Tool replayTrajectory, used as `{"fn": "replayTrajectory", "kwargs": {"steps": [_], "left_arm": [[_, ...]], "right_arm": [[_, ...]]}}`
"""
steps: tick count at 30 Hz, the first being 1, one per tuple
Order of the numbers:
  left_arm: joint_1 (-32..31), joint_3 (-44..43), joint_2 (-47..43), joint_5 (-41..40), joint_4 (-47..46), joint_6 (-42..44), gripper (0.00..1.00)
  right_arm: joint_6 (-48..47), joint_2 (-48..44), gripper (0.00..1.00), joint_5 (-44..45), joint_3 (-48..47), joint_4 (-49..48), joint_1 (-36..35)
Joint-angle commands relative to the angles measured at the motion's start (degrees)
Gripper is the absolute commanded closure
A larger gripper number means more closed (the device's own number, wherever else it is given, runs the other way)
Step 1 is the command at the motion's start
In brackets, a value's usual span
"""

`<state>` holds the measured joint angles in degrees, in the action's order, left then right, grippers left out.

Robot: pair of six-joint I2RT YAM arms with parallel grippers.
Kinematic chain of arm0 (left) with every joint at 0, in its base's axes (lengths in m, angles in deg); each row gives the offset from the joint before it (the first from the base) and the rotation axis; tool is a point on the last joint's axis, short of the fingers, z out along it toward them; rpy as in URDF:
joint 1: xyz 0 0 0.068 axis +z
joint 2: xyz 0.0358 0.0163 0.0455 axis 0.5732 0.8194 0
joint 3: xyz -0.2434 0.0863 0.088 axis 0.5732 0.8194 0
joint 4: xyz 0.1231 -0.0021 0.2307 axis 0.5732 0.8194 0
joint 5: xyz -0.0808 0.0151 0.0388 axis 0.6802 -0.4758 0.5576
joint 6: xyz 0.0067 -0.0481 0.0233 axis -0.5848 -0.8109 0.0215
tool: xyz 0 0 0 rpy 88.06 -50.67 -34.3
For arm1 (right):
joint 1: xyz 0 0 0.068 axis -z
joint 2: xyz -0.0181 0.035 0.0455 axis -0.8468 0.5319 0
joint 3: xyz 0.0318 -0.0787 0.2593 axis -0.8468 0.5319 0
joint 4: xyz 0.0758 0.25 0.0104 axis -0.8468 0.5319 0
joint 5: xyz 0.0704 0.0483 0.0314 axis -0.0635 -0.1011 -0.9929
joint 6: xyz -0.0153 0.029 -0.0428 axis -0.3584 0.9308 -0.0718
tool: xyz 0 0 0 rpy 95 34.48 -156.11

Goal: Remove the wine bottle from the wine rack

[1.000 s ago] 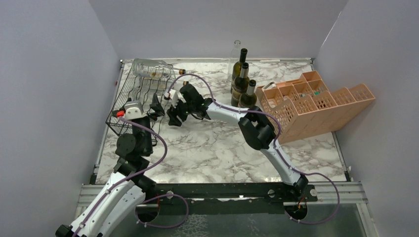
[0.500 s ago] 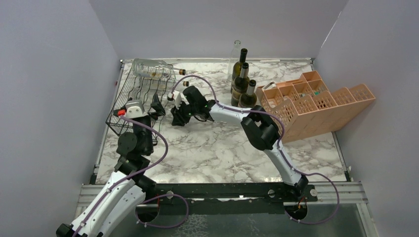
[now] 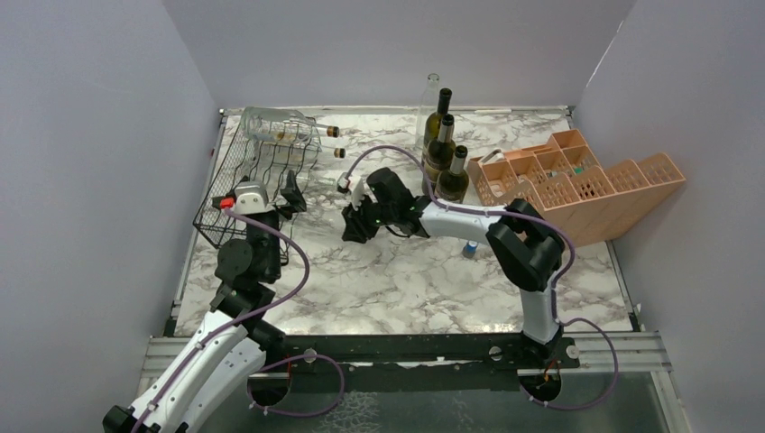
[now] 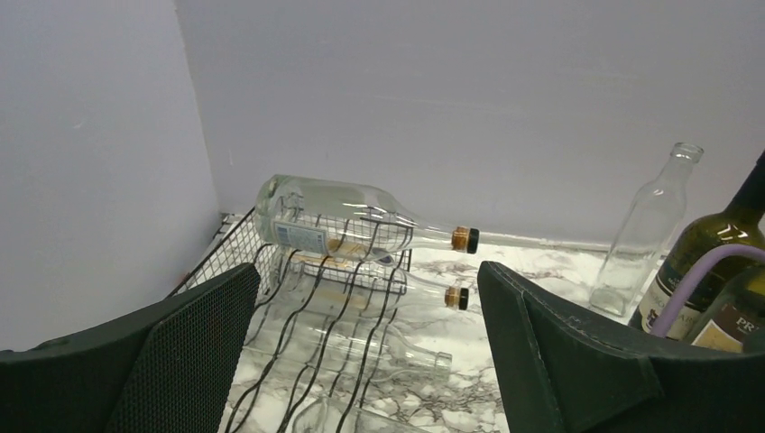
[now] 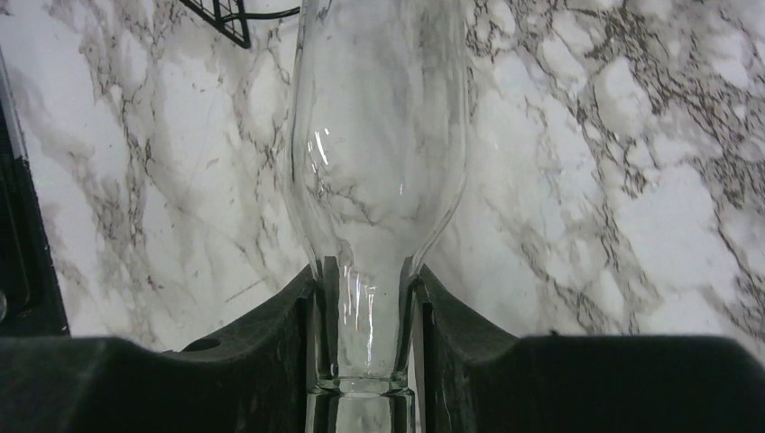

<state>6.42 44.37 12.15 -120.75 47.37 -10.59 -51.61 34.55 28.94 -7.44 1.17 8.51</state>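
Clear glass wine bottle (image 5: 379,153) sits clamped by its narrow neck, the one part my right gripper (image 5: 365,289) can span, over the marble tabletop (image 5: 586,180) clear of the black wire-mesh wine rack (image 3: 262,167), while my left gripper (image 4: 370,271) gapes wide facing that rack.

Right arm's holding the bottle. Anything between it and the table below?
Nothing visible. The bottle, held by its neck in the right gripper, hangs over bare table; only a corner of the rack shows, beside its body.
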Motion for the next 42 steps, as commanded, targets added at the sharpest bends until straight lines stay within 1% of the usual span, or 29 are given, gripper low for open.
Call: {"fn": "replayTrajectory", "kwargs": {"steps": [1,5,8,13,17,19,23,25,28,30,32,37,42], "left_arm": [[0.2,0.2,1.1,5.2,-0.8,-0.8,0.03],[0.2,-0.3,3.2,11.1,-0.7,-1.2,0.03],[0.3,-1.0,5.9,18.1,-0.7,-1.8,0.01],[-0.1,-2.3,10.2,29.8,-0.9,-3.3,0.01],[-0.6,-2.5,13.5,36.9,-1.5,-2.6,0.01],[-1.0,-3.0,16.0,43.6,-1.6,-0.3,0.01],[-2.2,-2.9,19.9,61.1,-1.6,4.7,0.03],[-3.8,-2.0,21.0,66.5,-1.5,7.4,0.03],[-7.4,0.4,20.7,69.7,-1.1,13.4,0.03],[-10.1,1.7,20.7,70.1,-1.1,16.8,0.02],[-12.4,2.0,22.3,70.5,-0.9,17.6,0.01],[-16.5,-1.1,30.6,73.3,-0.5,16.9,0.01],[-19.2,-2.8,35.4,68.0,-0.6,19.1,0.01]], "right_arm": [[2.7,-9.5,0.84,3.6,4.2,0.6,-0.1],[5.3,-18.1,0.85,7.4,8.7,6.7,-0.1],[7.0,-24.3,0.85,11.5,11.0,13.1,-0.1],[10.3,-34.1,0.86,18.3,14.8,23.4,0.0],[12.8,-41.0,0.87,20.1,16.7,29.3,0.0],[14.0,-43.4,0.87,21.2,16.4,33.3,0.0],[16.7,-47.4,0.87,22.7,15.6,39.3,0.0],[17.2,-48.9,0.87,21.9,15.4,41.2,0.0],[17.3,-51.0,0.87,21.1,15.5,42.6,0.0],[17.0,-51.7,0.87,20.4,15.2,43.4,0.0],[16.7,-51.8,0.87,20.2,14.6,44.2,0.0],[15.8,-50.9,0.86,19.1,13.3,45.2,0.0],[15.8,-50.6,0.87,17.2,13.5,43.8,0.0]]}}
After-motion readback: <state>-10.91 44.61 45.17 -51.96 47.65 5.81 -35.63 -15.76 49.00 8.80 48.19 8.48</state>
